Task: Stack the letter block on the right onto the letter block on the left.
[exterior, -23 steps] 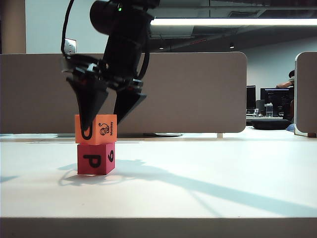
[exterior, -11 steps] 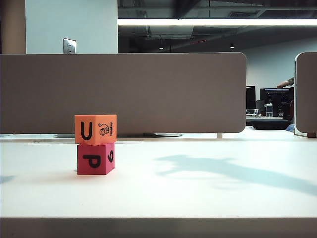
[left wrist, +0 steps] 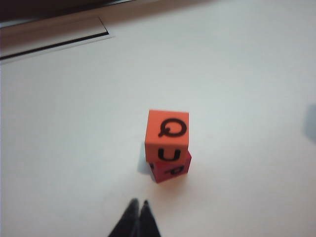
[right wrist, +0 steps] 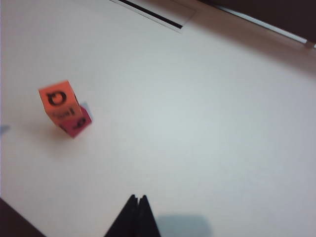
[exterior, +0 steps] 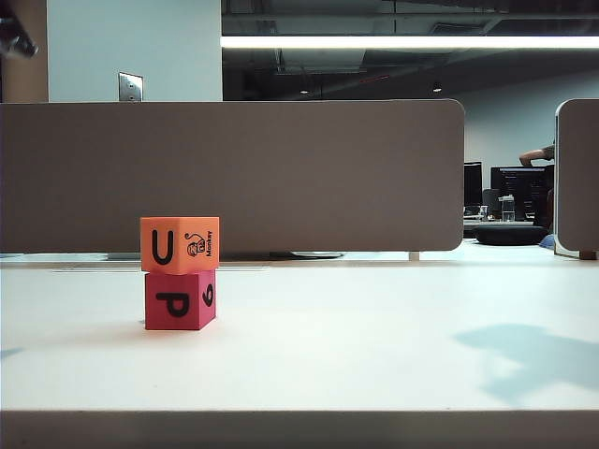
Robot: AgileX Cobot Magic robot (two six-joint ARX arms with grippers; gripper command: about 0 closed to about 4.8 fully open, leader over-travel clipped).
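The white flat surface [exterior: 374,355] carries a single two-block stack standing toward its left side in the exterior view. The lower element is the red foam letter block marked "P" [exterior: 180,300]; it rests directly on the surface. The orange foam letter block marked "U" [exterior: 180,244] sits on top of it, upright, faces roughly aligned with the block below, with a slight rotational offset visible in the left wrist view. Judged from this arrangement, the stacking step is complete.

No arm appears over the stack in the exterior view. The left gripper [left wrist: 138,213] hangs above the surface, near the stack, with its fingers clenched together and empty. The right gripper [right wrist: 138,208] is well apart from the stack, also above bare surface, fingers pressed together and holding nothing.

The stack lies ahead of both sets of fingers, close in front of the left pair and off to one side of the right pair. The stack's long axis is vertical. The left arm is the nearer one should any correction be required.
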